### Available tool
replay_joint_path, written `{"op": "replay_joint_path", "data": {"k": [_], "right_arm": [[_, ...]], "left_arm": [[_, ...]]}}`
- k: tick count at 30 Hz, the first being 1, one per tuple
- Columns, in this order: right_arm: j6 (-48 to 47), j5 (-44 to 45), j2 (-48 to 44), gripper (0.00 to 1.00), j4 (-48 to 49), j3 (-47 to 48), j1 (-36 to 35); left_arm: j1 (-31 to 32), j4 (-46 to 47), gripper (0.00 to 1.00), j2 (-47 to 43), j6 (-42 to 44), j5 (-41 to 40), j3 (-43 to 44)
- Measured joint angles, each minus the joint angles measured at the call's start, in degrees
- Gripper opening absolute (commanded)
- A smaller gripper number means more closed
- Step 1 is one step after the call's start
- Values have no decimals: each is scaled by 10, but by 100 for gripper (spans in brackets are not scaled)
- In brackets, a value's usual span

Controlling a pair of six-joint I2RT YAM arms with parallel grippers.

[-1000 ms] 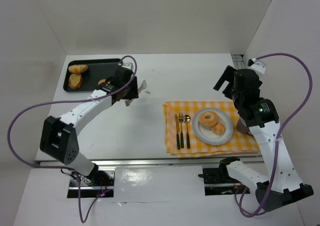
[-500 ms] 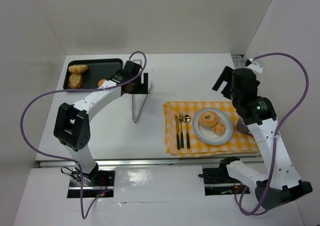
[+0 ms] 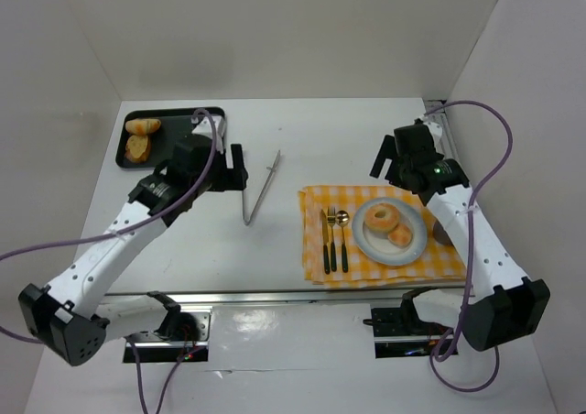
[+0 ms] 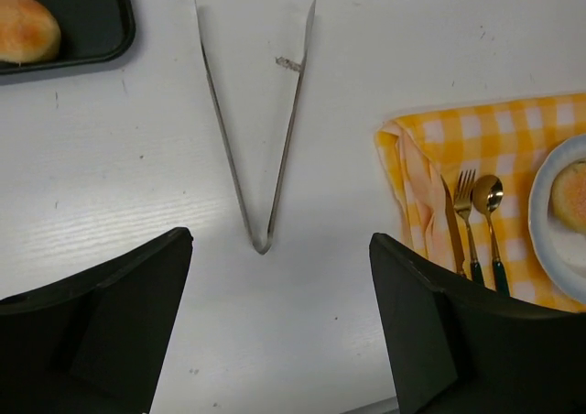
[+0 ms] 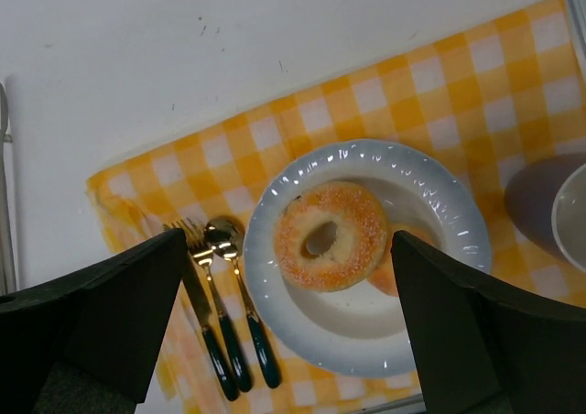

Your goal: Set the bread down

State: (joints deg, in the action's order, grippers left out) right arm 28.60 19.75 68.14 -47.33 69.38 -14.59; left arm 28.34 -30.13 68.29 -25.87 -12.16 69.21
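A sugared ring bread [image 3: 382, 217] [image 5: 330, 235] and a second bun [image 3: 401, 238] lie on a white plate [image 3: 375, 247] [image 5: 366, 341] on the yellow checked placemat [image 3: 316, 203]. More bread [image 3: 139, 136] lies on the black tray [image 3: 179, 121]; a roll on it [image 4: 27, 27] also shows in the left wrist view. Metal tongs [image 3: 265, 180] [image 4: 288, 148] lie flat on the table. My left gripper [image 3: 233, 167] [image 4: 279, 332] is open and empty, just left of the tongs. My right gripper [image 3: 385, 157] [image 5: 288, 332] is open and empty, above the plate's far side.
A knife, fork and spoon [image 3: 334, 240] [image 5: 220, 341] lie on the placemat left of the plate. A grey cup [image 5: 572, 212] sits at the plate's right. White walls enclose the table on three sides.
My left gripper has let go of the tongs, which now lie flat, and the arm has pulled back left. My right gripper has moved left, over the plate.
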Motion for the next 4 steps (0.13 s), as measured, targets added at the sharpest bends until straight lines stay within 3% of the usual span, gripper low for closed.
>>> {"op": "replay_joint_path", "data": {"k": [4], "right_arm": [[0,-8,-3,100,2,-16,0]], "left_arm": [[0,3,91,-31,-3,8,-54]]}}
